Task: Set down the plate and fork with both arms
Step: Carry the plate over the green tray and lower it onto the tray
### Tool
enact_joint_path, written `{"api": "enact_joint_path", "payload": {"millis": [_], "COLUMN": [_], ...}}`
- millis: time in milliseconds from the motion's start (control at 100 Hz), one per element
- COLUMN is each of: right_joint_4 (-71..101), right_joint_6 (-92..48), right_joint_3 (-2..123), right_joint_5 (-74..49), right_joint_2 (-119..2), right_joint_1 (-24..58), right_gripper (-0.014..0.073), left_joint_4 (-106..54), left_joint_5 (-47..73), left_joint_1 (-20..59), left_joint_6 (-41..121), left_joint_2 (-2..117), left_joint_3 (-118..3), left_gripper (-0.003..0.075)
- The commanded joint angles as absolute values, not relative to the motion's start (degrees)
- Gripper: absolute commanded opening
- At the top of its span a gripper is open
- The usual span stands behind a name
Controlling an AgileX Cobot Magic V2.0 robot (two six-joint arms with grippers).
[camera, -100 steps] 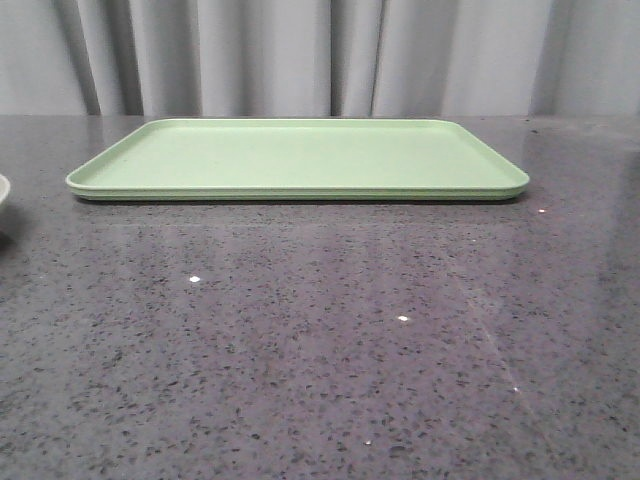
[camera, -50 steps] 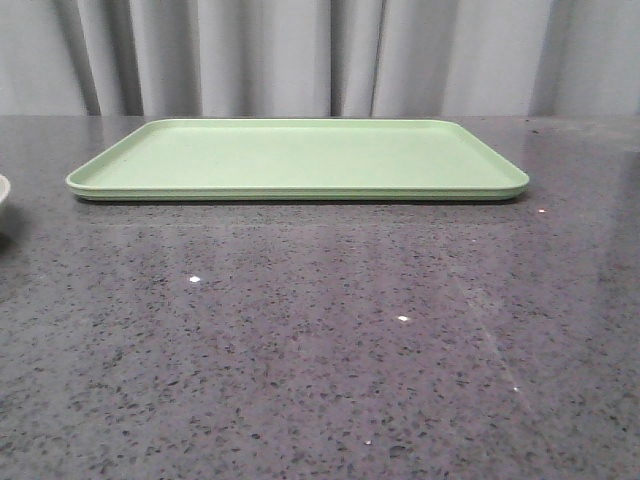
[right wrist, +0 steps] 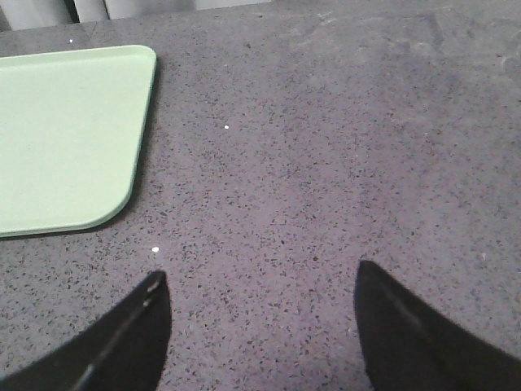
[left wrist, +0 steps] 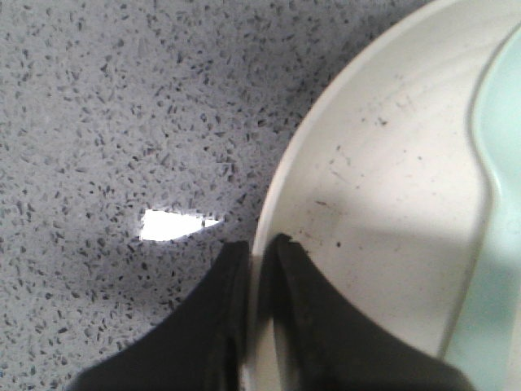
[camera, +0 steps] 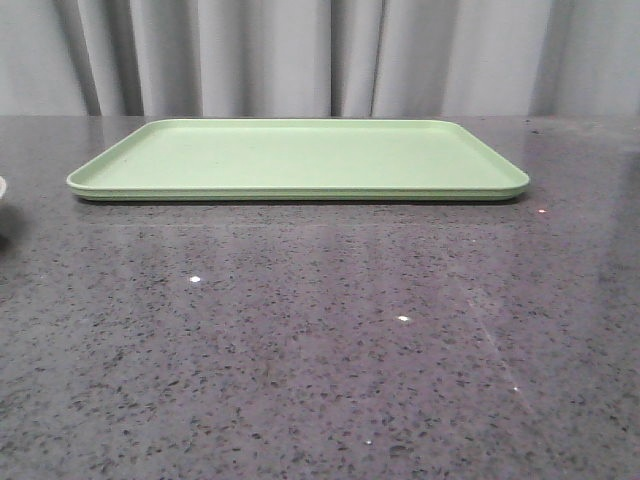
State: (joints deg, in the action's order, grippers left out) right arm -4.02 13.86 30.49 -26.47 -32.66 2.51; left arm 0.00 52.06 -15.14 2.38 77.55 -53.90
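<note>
Dark speckled stone table [camera: 320,340] carries flat light-green rectangular tray [camera: 297,158], bare. Pale speckled cream round plate [left wrist: 383,204] at table's left edge; left gripper [left wrist: 259,252] clamped on its rim. Right gripper [right wrist: 260,281] jaws apart over table.

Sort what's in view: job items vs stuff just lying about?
Job:
- plate, rim pinched by the left tool
- right tool, open, over bare table
- fork: not in view

Lying about:
- green tray, nothing on it
- pale blue-green piece lying in the plate; only partly in view, so I can't tell what it is
</note>
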Motion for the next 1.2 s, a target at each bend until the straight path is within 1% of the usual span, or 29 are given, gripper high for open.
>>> {"api": "enact_joint_path", "payload": {"millis": [0, 210, 420, 660, 850, 1190], "right_joint_4": [-4.3, -4.3, -4.3, -4.3, -4.3, -4.3], "right_joint_6": [13.7, 13.7, 13.7, 13.7, 13.7, 13.7], "right_joint_3": [32.5, 32.5, 32.5, 32.5, 32.5, 32.5], "right_joint_5": [-22.3, -22.9, -24.3, -24.4, -24.4, -24.4], "right_joint_2": [-33.1, -33.1, -33.1, -33.1, -33.1, -33.1], "right_joint_1": [2.1, 2.1, 2.1, 2.1, 2.1, 2.1], "right_gripper": [0.0489, 0.0489, 0.0489, 0.0489, 0.0489, 0.0489], "left_joint_4": [-1.0, -9.0, -24.8, -33.9, -37.3, -39.8], "left_joint_5": [52.2, 52.4, 55.3, 54.1, 52.1, 44.2], "left_joint_1": [-15.1, -16.6, -21.0, -20.0, -14.4, 1.5], "left_joint_6": [3.4, 6.1, 14.9, 16.3, 16.3, 11.9], "left_joint_2": [76.6, 76.5, 76.5, 76.6, 79.7, 90.2], "left_joint_3": [-55.7, -61.3, -67.6, -72.4, -76.2, -83.5], "left_gripper": [-0.002, -0.002, -0.002, -0.002, -0.0021, -0.0021]}}
